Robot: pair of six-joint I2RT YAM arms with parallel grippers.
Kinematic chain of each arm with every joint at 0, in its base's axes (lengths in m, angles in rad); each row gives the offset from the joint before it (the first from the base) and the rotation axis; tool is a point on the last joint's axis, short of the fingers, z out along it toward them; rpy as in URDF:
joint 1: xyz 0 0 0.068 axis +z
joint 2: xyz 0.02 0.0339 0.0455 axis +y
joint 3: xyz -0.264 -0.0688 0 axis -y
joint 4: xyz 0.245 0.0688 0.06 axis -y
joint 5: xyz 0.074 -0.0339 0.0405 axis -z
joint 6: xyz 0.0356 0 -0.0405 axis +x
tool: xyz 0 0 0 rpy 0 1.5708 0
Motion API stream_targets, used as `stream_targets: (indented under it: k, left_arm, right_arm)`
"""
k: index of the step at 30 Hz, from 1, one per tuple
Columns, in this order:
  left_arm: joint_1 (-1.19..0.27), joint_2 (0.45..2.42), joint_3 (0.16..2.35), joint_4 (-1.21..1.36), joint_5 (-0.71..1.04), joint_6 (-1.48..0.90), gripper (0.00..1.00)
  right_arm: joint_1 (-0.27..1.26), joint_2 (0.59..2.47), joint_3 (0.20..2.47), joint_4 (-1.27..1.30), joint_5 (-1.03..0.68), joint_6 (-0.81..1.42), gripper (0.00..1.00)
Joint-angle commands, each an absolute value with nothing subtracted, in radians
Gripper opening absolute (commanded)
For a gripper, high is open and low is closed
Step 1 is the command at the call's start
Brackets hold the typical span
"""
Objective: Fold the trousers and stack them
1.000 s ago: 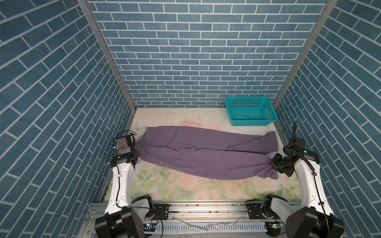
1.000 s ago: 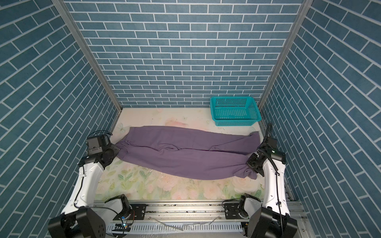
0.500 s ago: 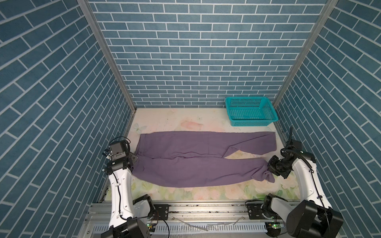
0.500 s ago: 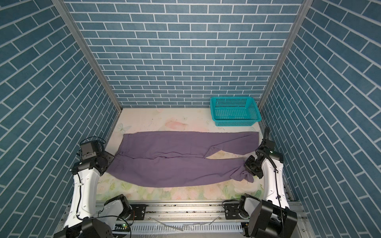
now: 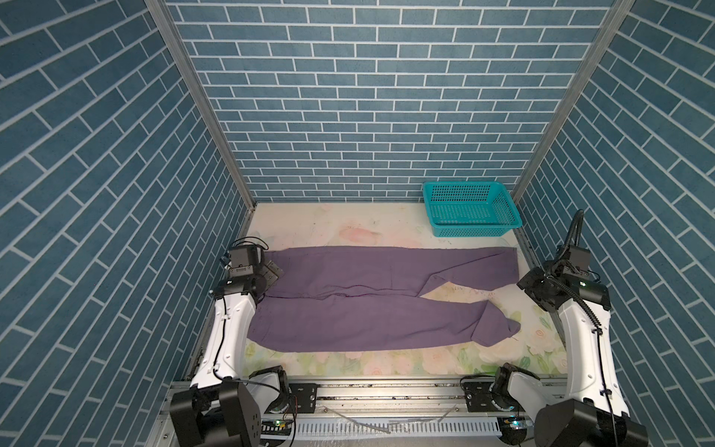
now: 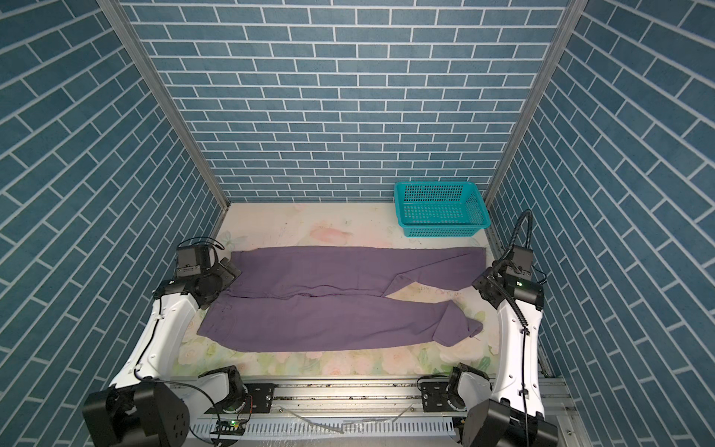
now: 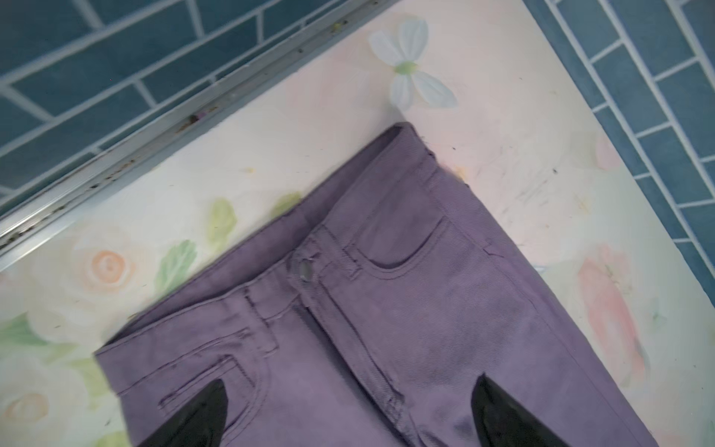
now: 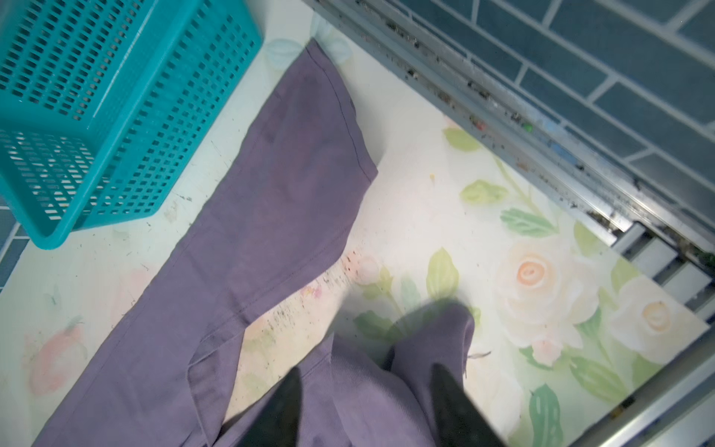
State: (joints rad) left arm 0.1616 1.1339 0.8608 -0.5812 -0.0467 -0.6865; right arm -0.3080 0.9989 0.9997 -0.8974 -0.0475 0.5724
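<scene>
Trousers [image 5: 367, 294] lie spread across the desk [image 5: 348, 228], waistband [image 7: 271, 271] at its left edge. Your left hand [image 7: 350, 381] and right hand [image 8: 365, 369] both stand parted, holding nothing. If you fold now, the bunched hem [image 5: 497, 329] may crease crooked.

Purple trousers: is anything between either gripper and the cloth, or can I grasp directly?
Nothing visible blocks either. The dusty-purple cloth trousers lie directly before the left gripper and right gripper, jaws open. The teal plastic mesh basket stands clear, far right.
</scene>
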Motion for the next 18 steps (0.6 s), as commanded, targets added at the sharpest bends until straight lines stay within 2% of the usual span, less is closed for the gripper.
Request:
stream_targets:
  k: [1,3,7,11,13,15,18]
  left_arm:
    - [0.098,1.205,0.871,-0.516,-0.081,-0.707,0.94]
    - [0.070,1.232,0.855,-0.479,-0.092,-0.721,0.88]
    - [0.049,1.282,0.820,-0.406,-0.091,-0.751,0.70]
    - [0.051,1.329,0.777,-0.322,-0.108,-0.782,0.67]
    - [0.054,1.373,0.772,-0.294,-0.124,-0.797,0.67]
    - [0.055,1.416,0.785,-0.282,-0.119,-0.801,0.69]
    - [0.055,1.460,0.798,-0.268,-0.114,-0.809,0.74]
  right_arm:
    - [-0.295,0.988,0.942,-0.918,-0.066,0.588,0.32]
    - [-0.252,0.985,0.887,-0.936,-0.081,0.588,0.25]
    - [-0.046,1.018,0.802,-0.940,-0.083,0.654,0.09]
    - [0.059,1.065,0.735,-0.875,-0.081,0.716,0.08]
    - [0.099,1.085,0.709,-0.868,-0.068,0.731,0.15]
    - [0.116,1.089,0.693,-0.877,-0.040,0.746,0.31]
    - [0.116,1.095,0.670,-0.877,-0.028,0.763,0.48]
